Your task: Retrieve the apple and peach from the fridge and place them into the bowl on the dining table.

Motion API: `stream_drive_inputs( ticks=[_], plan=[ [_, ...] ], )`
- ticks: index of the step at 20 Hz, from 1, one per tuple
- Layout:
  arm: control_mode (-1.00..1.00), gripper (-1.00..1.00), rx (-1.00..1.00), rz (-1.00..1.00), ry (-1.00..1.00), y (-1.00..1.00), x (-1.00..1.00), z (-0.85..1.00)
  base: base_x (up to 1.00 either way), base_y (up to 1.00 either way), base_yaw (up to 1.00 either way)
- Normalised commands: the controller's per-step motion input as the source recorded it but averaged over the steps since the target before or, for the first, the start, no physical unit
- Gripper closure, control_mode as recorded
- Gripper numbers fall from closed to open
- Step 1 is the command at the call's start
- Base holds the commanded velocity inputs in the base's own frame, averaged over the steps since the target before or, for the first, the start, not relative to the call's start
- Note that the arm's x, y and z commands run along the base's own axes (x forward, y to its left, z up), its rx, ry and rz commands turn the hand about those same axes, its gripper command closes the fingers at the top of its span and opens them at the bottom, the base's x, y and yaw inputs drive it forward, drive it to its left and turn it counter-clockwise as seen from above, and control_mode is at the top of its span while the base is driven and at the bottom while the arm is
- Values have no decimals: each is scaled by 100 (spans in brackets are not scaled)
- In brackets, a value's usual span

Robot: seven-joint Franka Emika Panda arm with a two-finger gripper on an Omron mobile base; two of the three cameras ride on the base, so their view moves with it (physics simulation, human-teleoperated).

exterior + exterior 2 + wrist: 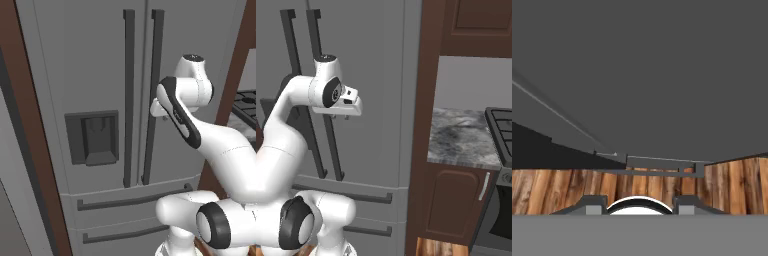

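Observation:
The grey fridge (90,60) (376,75) stands right in front of me with both French doors and both lower drawers closed. Its dark bar handles (129,100) run down the middle seam. The apple and peach are hidden; the bowl and dining table are out of view. My gripper (342,116) hangs pointing down, close in front of the right door just right of its handle, open and holding nothing. In the hand view the gripper (641,207) looks down the grey door face (662,75) to a drawer handle (647,162) and the wooden floor (732,185).
Dark brown cabinet panels flank the fridge on the left (25,125) and right (428,100). Past the right panel lie a mottled stone counter (461,135) and a stove (501,125). A water dispenser recess (95,137) sits in the left door.

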Motion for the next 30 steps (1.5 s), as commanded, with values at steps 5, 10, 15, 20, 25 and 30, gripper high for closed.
stream_drive_inputs(
  ticks=[5,10,15,20,25,30],
  plan=[
    [-100,-100,0,0,-11,-1,-33,0,0,0,0],
    [-100,-100,0,0,-16,-5,-57,-4,0,0,0],
    [-100,-100,0,0,-9,0,-47,-15,0,0,0],
    [-100,-100,0,0,-2,0,-31,-5,0,0,0],
    [-100,-100,0,0,-5,0,-33,-2,0,0,0],
    [-100,-100,0,0,-6,0,-29,-4,0,0,0]
  ],
)
